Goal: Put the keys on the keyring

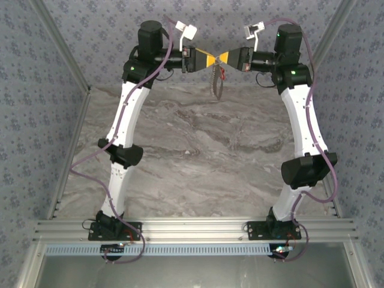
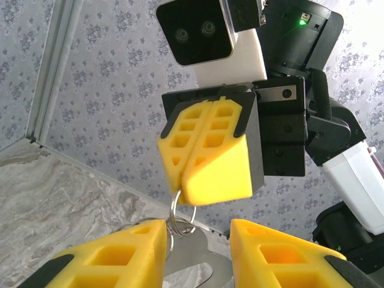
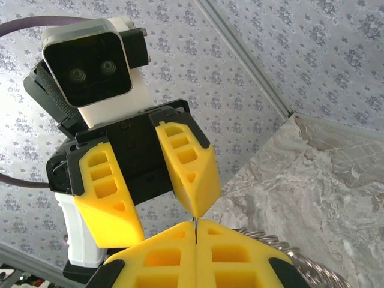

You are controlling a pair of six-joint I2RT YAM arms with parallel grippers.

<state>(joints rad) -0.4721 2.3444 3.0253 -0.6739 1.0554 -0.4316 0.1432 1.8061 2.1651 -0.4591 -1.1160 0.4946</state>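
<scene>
Your right gripper [image 2: 185,180], pressed together, pinches the split ring [image 2: 180,211] so it hangs just ahead of your spread left gripper [image 2: 198,233], probably for threading.

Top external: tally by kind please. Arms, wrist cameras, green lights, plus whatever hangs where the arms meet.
Arms: 2 (left arm, right arm)
Wrist cameras: 2
Green lights: 2
Keyring: 1, dangling as a narrow strip
Red key: 1, a small speck beside it
Total: 8
</scene>
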